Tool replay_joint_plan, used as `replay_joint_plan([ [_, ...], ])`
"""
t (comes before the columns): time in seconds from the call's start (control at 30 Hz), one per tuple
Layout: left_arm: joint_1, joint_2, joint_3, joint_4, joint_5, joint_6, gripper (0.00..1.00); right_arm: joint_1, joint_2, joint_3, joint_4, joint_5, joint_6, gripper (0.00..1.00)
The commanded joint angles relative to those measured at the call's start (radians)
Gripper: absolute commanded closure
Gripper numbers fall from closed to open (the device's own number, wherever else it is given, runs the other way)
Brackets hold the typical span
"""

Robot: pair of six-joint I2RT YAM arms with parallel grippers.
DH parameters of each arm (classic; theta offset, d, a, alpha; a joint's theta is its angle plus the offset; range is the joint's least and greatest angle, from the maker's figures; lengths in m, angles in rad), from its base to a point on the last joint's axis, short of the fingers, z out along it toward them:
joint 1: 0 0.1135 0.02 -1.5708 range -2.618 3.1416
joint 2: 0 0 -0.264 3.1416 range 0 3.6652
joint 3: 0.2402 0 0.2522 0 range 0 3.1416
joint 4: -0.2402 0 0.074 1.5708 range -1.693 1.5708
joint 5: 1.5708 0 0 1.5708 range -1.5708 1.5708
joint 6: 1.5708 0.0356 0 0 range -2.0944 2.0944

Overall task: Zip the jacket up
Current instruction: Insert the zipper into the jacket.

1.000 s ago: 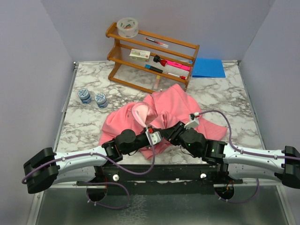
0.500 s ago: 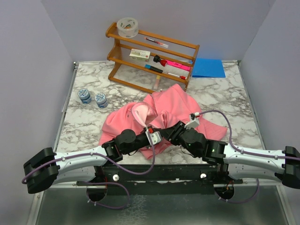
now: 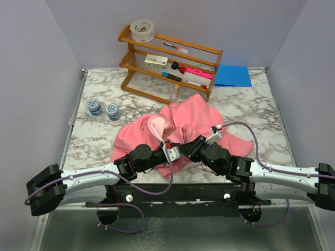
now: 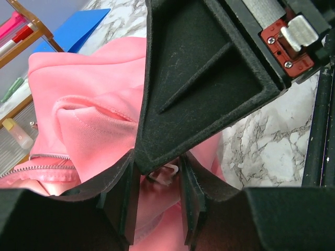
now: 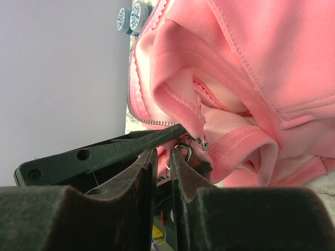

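Our left gripper stands at a moderate gap with pink fleece filling the space between its fingers. We read it as clamped on a fold of the jacket at its near hem. Our right gripper is narrow, its jaws almost together, and the metal zipper pull hangs right at the tip of one finger. Whether the pull is actually pinched we cannot tell. The zipper slider sits just beside the pull on a bunched edge of fabric, and a row of zipper teeth runs off along the paler lining, next to the left gripper's long black finger. The two grippers meet nose to nose, the right one's body filling much of the left wrist view.

From above, both arms reach in from the near corners and converge on the jacket's near edge. The jacket lies crumpled in the middle of the marble worktop, nearer the near edge than the far one, its front open and pale lining showing. Towards the left edge stand two small round jars side by side. Along the far edge sits a wooden rack with a tape roll on its top left end and pens and markers on its shelves. A blue folder lies just right of it, towards the far right corner.
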Motion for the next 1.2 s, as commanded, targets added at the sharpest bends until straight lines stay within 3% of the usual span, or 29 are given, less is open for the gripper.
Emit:
replay_joint_plan([
  [0.0,-0.008,0.005,0.028,0.023,0.041,0.000,0.64,0.002,-0.017,0.001,0.049,-0.020,-0.007,0.74],
  [0.23,-0.008,0.014,0.034,0.021,0.046,0.003,0.94,0.002,-0.024,0.001,0.047,-0.015,-0.013,0.71],
  [0.37,-0.008,0.013,0.034,0.021,0.028,0.002,1.00,0.002,-0.039,0.005,0.025,0.001,-0.029,0.70],
  [0.67,-0.008,-0.019,0.025,0.021,-0.046,-0.064,1.00,0.002,-0.183,-0.021,-0.082,0.119,-0.168,0.63],
  [0.77,-0.008,-0.046,0.015,0.021,-0.049,-0.102,1.00,0.002,-0.240,-0.076,-0.062,0.132,-0.239,0.64],
  [0.9,-0.008,-0.072,0.005,0.021,-0.058,-0.127,1.00,0.002,-0.292,-0.153,-0.075,0.140,-0.202,0.70],
  [1.03,-0.008,-0.074,0.005,0.021,-0.070,-0.131,1.00,0.002,-0.311,-0.256,0.118,0.064,-0.271,0.70],
  [1.17,-0.008,-0.069,0.009,0.021,-0.067,-0.132,1.00,0.002,-0.277,-0.291,0.284,-0.017,-0.373,0.64],
])
